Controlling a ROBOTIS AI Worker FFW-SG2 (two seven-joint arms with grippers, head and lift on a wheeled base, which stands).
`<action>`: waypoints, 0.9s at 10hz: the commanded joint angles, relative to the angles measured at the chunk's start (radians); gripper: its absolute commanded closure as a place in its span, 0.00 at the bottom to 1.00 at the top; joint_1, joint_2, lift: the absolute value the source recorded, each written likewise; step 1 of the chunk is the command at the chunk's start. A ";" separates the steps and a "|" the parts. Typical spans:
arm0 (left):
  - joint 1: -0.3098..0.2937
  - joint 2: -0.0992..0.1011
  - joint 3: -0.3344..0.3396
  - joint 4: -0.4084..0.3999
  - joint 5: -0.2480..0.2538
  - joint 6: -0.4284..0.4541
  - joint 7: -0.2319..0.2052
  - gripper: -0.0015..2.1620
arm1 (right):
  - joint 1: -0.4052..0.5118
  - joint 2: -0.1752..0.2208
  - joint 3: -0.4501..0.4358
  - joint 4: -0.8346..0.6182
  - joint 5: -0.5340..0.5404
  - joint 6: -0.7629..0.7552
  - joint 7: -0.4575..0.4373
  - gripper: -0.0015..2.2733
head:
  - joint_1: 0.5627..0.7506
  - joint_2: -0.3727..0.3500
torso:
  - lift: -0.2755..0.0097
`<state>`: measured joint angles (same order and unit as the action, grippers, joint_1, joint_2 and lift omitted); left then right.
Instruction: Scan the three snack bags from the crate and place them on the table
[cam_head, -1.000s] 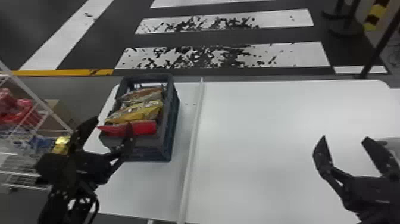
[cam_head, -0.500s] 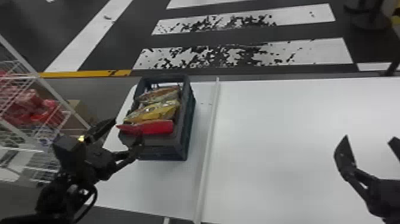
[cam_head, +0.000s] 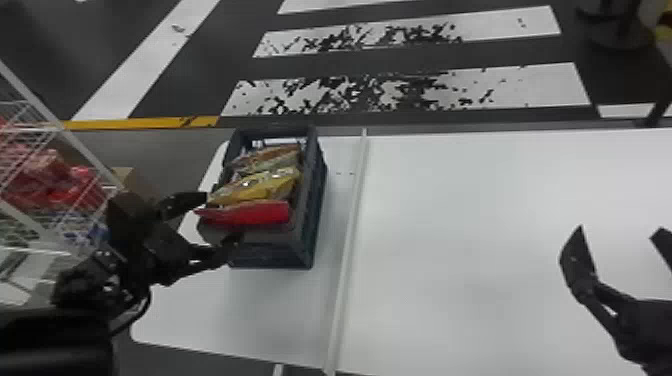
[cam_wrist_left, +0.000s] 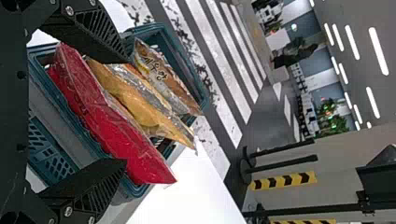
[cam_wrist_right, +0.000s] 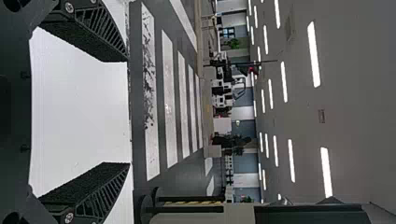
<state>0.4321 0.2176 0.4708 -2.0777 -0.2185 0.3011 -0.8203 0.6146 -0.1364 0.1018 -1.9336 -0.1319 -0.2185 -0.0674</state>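
Snack bags (cam_head: 265, 189) — three, in crate (cam_head: 270, 254) on table (cam_head: 450, 250) | left end effector (cam_wrist_left: 127, 109) open beside them, right end effector (cam_wrist_right: 127, 112) open | likely light, soft, slick, crushable — you'd best pinch the red bag (cam_head: 260, 214) mid-body, gently

White desk (cam_head: 475, 225) is stretching wide | pale, straight strip (cam_head: 351, 215) is running from far edge to near edge | dark blue, open-topped crate (cam_head: 272, 256) is standing upright left of the strip, near the far edge
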 joint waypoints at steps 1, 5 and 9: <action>-0.041 0.016 0.003 0.014 -0.028 0.054 -0.051 0.06 | 0.002 0.000 -0.001 -0.004 0.000 0.000 0.000 0.04 | 0.70 0.85 | 0.75; -0.098 0.051 0.014 0.057 -0.071 0.140 -0.189 0.13 | 0.002 0.000 0.001 -0.005 0.002 0.000 0.000 0.04 | 0.70 0.87 | 0.75; -0.124 0.069 0.026 0.068 -0.124 0.152 -0.186 0.99 | 0.002 -0.002 0.001 -0.005 0.002 0.000 0.000 0.04 | 0.70 0.90 | 0.75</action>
<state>0.3089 0.2876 0.4912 -2.0048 -0.3413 0.4546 -1.0064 0.6167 -0.1381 0.1028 -1.9399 -0.1305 -0.2185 -0.0674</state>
